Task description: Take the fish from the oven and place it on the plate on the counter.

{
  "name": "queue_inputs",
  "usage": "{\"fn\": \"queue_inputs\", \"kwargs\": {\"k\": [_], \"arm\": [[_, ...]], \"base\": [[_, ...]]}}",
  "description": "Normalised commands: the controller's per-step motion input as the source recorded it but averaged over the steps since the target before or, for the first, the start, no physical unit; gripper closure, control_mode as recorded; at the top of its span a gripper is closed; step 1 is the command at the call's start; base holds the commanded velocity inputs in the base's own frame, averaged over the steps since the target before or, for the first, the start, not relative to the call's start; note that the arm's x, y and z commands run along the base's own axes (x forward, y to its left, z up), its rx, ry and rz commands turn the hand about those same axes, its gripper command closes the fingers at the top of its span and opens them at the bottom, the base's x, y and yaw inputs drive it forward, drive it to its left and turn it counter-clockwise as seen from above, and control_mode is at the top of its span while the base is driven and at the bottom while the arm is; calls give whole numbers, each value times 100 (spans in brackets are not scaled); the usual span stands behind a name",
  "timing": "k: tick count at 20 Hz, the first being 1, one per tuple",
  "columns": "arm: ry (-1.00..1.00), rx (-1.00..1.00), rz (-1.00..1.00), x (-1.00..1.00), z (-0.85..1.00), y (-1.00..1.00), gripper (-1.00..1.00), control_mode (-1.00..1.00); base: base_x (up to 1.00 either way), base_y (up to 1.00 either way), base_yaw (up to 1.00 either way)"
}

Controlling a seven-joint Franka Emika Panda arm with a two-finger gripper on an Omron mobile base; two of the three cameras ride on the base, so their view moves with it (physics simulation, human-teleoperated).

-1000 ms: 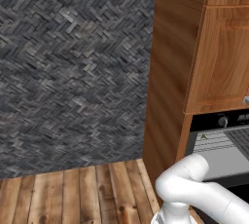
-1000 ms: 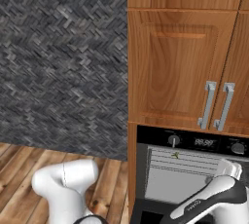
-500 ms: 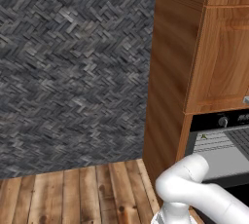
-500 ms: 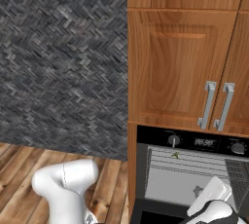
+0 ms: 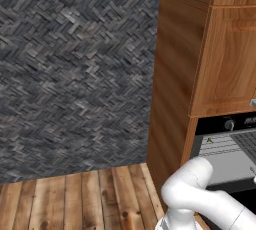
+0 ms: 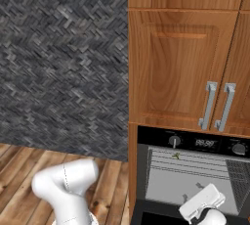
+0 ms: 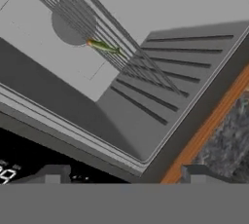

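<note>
The black oven (image 6: pixel 195 143) stands open, its grey inside and silver wire racks (image 7: pixel 112 33) showing. The fish (image 7: pixel 103 46), slim and greenish-olive, lies on a rack deep inside; it is a small speck (image 6: pixel 176 156) in the right base view and also in the left base view (image 5: pixel 209 140). My gripper (image 7: pixel 125 177) hangs in front of the oven mouth, well short of the fish, open with nothing between its fingertips (image 7: pixel 51 174). The plate and the counter are out of view.
Wooden cabinet doors with silver handles (image 6: pixel 210 104) sit above the oven. A tall wooden side panel (image 5: pixel 175 84) borders it on the left. Beyond lie a grey herringbone wall (image 5: pixel 75 64) and wooden floor (image 5: pixel 75 199). The oven's knobs (image 6: pixel 174 141) line its top panel.
In the right base view my forearm and hand have swung down and to the left, low in front of the oven opening. The fish has not moved.
</note>
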Motion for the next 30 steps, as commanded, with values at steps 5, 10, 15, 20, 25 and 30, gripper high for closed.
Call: {"fn": "queue_inputs", "kwargs": {"k": [5, 10, 15, 20, 25, 30], "arm": [[0, 12, -2, 78, -85, -7, -100, -100], [0, 19, -5, 60, -90, -38, -100, -100], [-1, 9, -4, 40, -48, -38, -100, -100], [0, 0, -3, 43, -31, -39, -100, -100], [0, 0, 0, 30, -21, -41, -100, -100], [0, 0, 0, 22, -38, -27, -100, -100]], "base": [[0, 0, 0], [0, 0, 0], [0, 0, 0], [0, 0, 0], [0, 0, 0], [0, 0, 0]]}}
